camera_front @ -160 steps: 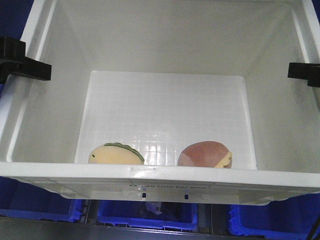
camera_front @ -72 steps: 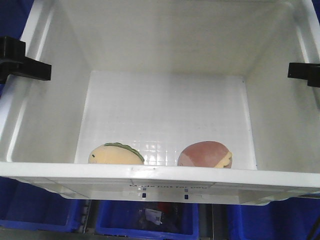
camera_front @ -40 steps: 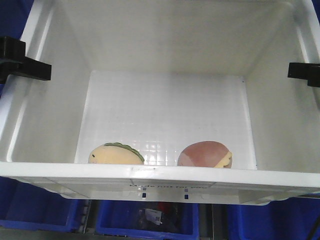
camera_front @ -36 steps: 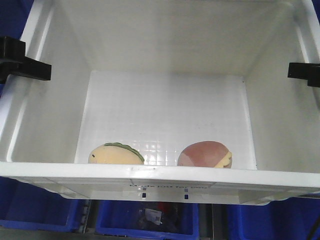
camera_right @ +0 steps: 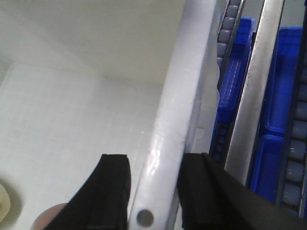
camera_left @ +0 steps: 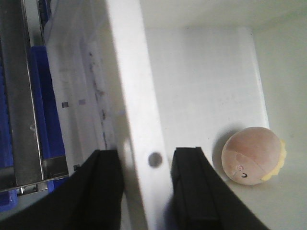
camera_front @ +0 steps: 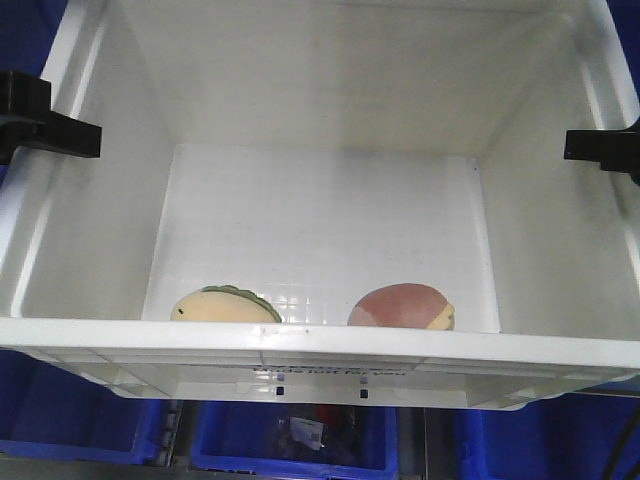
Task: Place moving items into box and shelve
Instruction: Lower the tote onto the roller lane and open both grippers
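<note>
Gripping opposite rims of the large white rectangular plastic crate (camera_front: 320, 340), the left gripper (camera_left: 146, 187) and right gripper (camera_right: 153, 191) each clamp a side wall. Inside, against one wall, sit the pale yellow green-ridged soft toy (camera_front: 222, 305) and, apart, the pinkish-red dome toy (camera_front: 400, 306).

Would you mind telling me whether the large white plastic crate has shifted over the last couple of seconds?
Yes: the large white plastic crate has shifted slightly left against the blue plastic bins below.
</note>
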Tool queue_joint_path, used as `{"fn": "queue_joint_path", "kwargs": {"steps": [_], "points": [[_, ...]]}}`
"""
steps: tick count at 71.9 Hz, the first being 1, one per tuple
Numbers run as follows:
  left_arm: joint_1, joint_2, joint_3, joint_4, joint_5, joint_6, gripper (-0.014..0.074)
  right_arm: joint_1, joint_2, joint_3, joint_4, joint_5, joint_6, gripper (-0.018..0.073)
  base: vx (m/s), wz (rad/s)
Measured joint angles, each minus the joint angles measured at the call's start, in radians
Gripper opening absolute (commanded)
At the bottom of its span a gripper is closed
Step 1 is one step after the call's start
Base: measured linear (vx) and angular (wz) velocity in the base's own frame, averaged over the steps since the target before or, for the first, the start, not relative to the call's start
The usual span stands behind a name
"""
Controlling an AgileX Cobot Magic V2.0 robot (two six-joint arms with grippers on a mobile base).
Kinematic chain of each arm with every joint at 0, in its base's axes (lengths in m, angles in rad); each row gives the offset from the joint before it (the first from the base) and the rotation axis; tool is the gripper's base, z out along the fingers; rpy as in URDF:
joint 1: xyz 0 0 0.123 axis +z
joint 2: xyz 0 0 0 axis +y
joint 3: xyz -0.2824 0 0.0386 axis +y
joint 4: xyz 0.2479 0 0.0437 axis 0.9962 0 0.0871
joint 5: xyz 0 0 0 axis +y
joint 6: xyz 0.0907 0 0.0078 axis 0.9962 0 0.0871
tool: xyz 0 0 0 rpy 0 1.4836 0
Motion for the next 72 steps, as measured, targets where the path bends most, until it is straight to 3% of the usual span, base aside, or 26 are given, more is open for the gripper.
{"fn": "queue_joint_path", "kwargs": {"steps": [39,72], "points": [[0.000,0.151,0.000,0.007,-0.116,0.015,0.0003,0.000,0.153,0.000,0.057,-0.135,-0.045,-0.0006,0.00,0.00],[0.008,0.281,0.001,0.021,-0.380,0.031,0.0014,-0.012,0.316,0.000,0.395,-0.325,-0.465,0.0000,0.00,0.00]]}}
